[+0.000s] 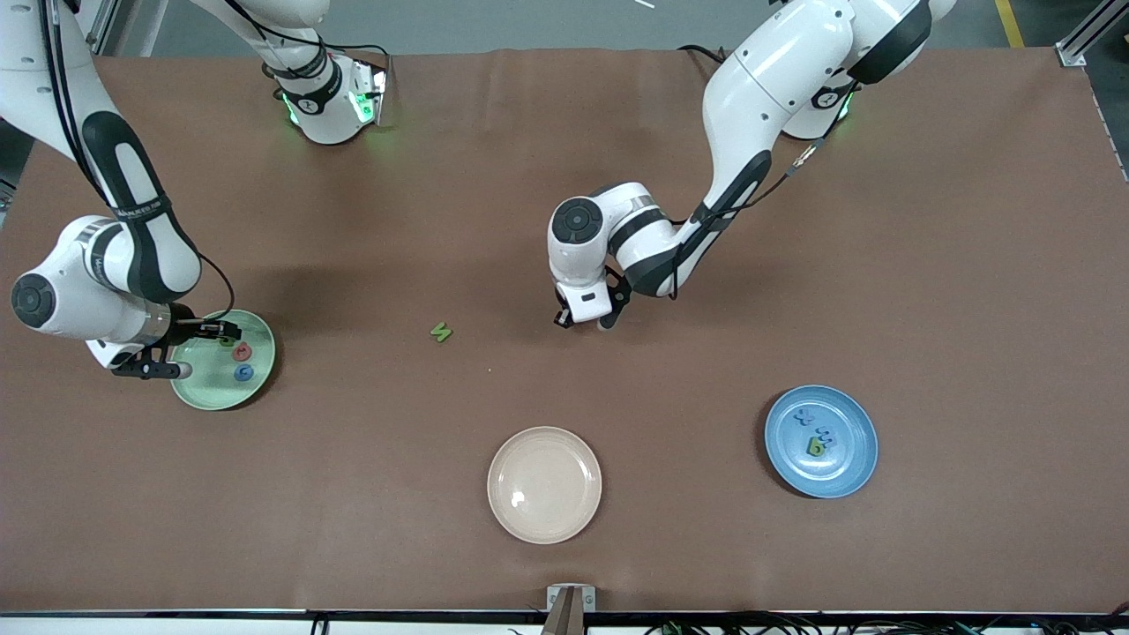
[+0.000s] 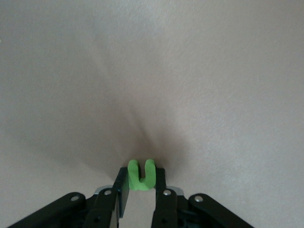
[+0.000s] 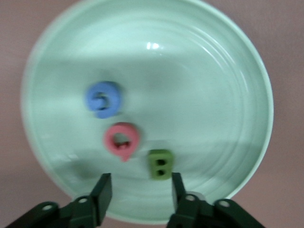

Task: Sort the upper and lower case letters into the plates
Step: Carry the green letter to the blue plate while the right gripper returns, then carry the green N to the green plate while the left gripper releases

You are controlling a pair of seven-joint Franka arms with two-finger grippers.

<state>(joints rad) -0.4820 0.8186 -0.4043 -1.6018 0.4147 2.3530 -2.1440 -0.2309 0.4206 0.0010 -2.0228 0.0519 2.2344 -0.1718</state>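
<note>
My left gripper [image 1: 584, 323] is over the bare middle of the table, shut on a small green n [image 2: 137, 178] held between its fingers. My right gripper [image 1: 220, 333] is open over the mint green plate [image 1: 212, 388]. In the right wrist view a green B [image 3: 160, 164] lies on that plate [image 3: 213, 95] just ahead of the open gripper [image 3: 139, 190], with a pink-red Q [image 3: 122, 139] and a blue G [image 3: 103, 99] beside it. A green N [image 1: 441, 332] lies on the table between the two grippers. The blue plate [image 1: 851, 472] holds a blue x [image 1: 803, 416], a blue m [image 1: 826, 434] and a green q-like letter [image 1: 818, 448].
A cream-beige plate [image 1: 544, 484] stands near the front edge, between the mint and blue plates, with nothing on it. The brown table [image 1: 970, 265] stretches wide toward the left arm's end.
</note>
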